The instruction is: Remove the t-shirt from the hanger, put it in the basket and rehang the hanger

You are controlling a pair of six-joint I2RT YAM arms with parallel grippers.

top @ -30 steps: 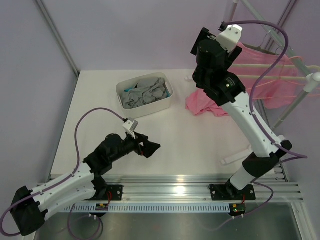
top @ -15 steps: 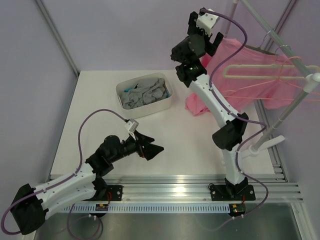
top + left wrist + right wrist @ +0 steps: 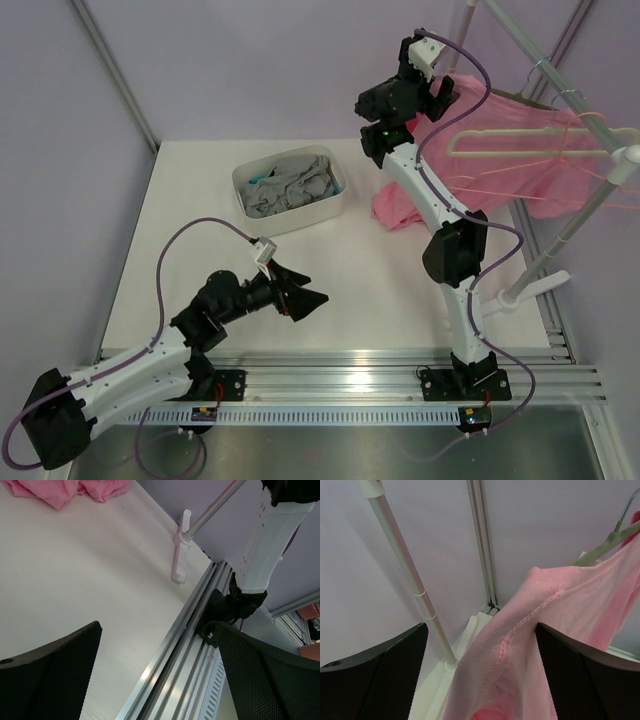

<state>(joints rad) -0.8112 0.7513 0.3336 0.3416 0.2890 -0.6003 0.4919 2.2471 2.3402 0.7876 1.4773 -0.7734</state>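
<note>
The pink t-shirt (image 3: pixel 520 160) hangs from the rack at the back right, and its lower end lies bunched on the table (image 3: pixel 398 210). In the right wrist view its seamed shoulder (image 3: pixel 530 630) drapes off the grey hanger (image 3: pixel 603 547), whose metal hook rises at the top right. My right gripper (image 3: pixel 445 95) is raised to the shirt's left shoulder and stands open (image 3: pixel 482 677), with the pink fabric between its fingers but not pinched. My left gripper (image 3: pixel 300 295) hovers low over the near table, open (image 3: pixel 160 680) and holding nothing.
A white tub (image 3: pixel 243 200) of grey clothes sits at the back centre. A cream hanger (image 3: pixel 530 141) and a thin pink wire hanger (image 3: pixel 592 122) hang in front of the shirt. The rack's pole (image 3: pixel 585 215) slants down to its white foot (image 3: pixel 530 290), near the right arm.
My right arm has swung down and back from in front of the shirt to its left shoulder, then edged right. The left arm has barely moved.
</note>
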